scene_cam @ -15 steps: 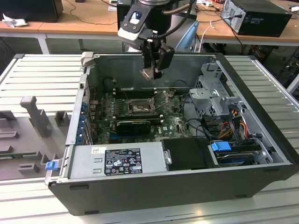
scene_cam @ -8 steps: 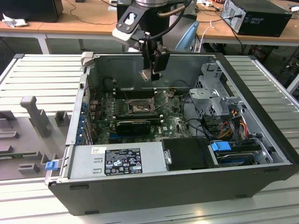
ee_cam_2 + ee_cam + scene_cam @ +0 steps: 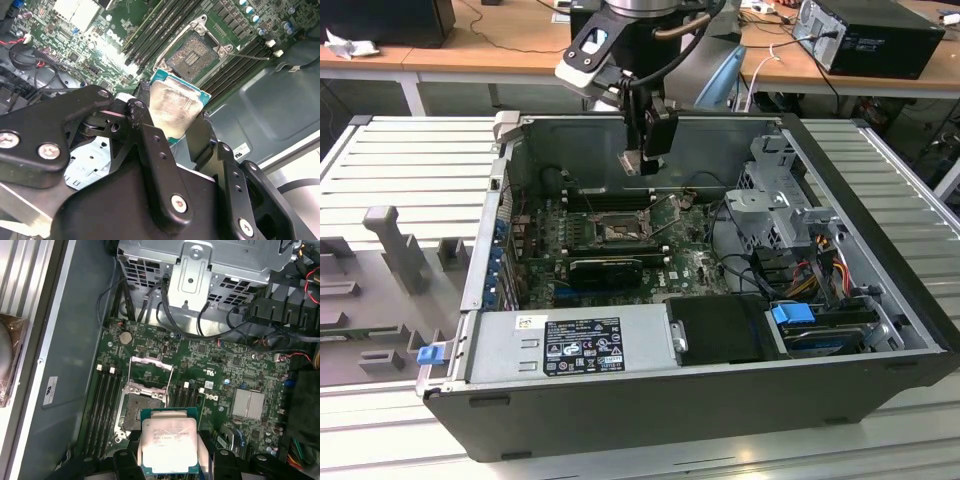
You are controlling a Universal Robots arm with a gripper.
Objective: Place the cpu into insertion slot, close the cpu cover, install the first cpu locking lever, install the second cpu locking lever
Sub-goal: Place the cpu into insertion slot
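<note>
Looking down past the wrist, I have the gripper [image 3: 175, 127] closed on the cpu [image 3: 172, 105]. Its black fingers [image 3: 145, 125] press against two opposite edges of the chip. The silvery face is turned toward me in both wrist views, with a green rim showing around it.

The chip hangs in the air over the motherboard [image 3: 220, 365], not yet seated. The exterior view shows it held well clear above the board, toward the far wall of the case [image 3: 620, 400].

Below it lies the insertion slot [image 3: 136, 412], a dark square inside a silver-grey rim, bare and uncovered. The cpu cover [image 3: 150, 361] is swung up on the side of the slot away from the gripper, and I can see the board through its window. Long black memory slots [image 3: 105, 405] run along both flanks of the slot.

Farther along the board, a perforated metal drive cage [image 3: 200, 270] sits at the board's edge, with black cables looping out from under it. In the exterior view a grey power supply [image 3: 570, 345] lies along the near edge of the case. The case rests on a ribbed metal worktop [image 3: 400, 160], and wooden benches [image 3: 470, 50] stand beyond it.
</note>
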